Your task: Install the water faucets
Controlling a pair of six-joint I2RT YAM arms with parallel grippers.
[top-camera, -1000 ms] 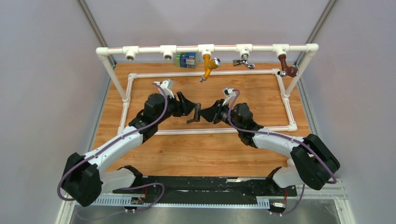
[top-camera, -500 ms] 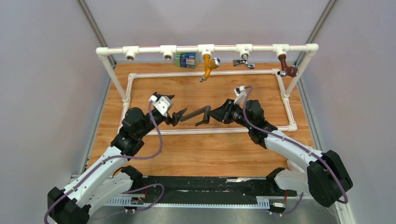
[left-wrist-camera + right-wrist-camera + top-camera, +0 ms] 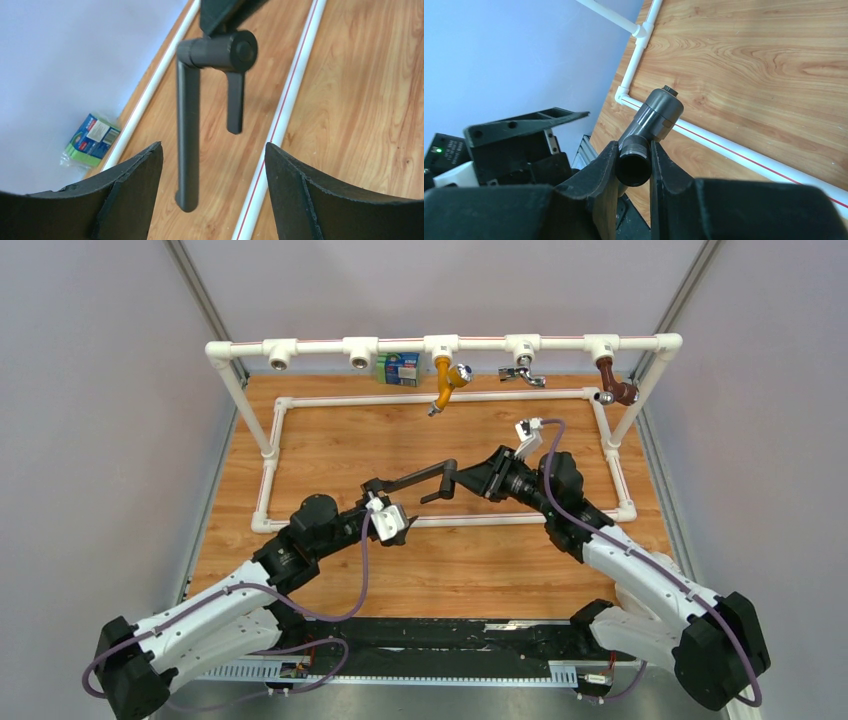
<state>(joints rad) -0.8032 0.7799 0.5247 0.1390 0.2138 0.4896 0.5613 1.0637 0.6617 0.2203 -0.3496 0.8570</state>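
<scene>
The water faucet (image 3: 410, 476) is a long dark tube with a short cross-bar handle, held level above the board. My right gripper (image 3: 472, 481) is shut on its threaded end, which shows between the fingers in the right wrist view (image 3: 633, 150), with the faucet body (image 3: 656, 112) beyond. My left gripper (image 3: 373, 492) is open at the tube's free end. In the left wrist view (image 3: 214, 146) the tube (image 3: 187, 140) hangs between and beyond the wide jaws, not touching them.
A white pipe frame (image 3: 430, 397) lies on the wooden board. Its raised back rail holds an orange tap (image 3: 443, 380), a chrome tap (image 3: 522, 372), a brown tap (image 3: 612, 380) and two bare sockets (image 3: 280, 360). A blue-green pack (image 3: 398, 368) lies behind the frame.
My left arm has swung back toward the near side and its gripper now faces the tube's free end from below. My right gripper has carried the faucet slightly right and up.
</scene>
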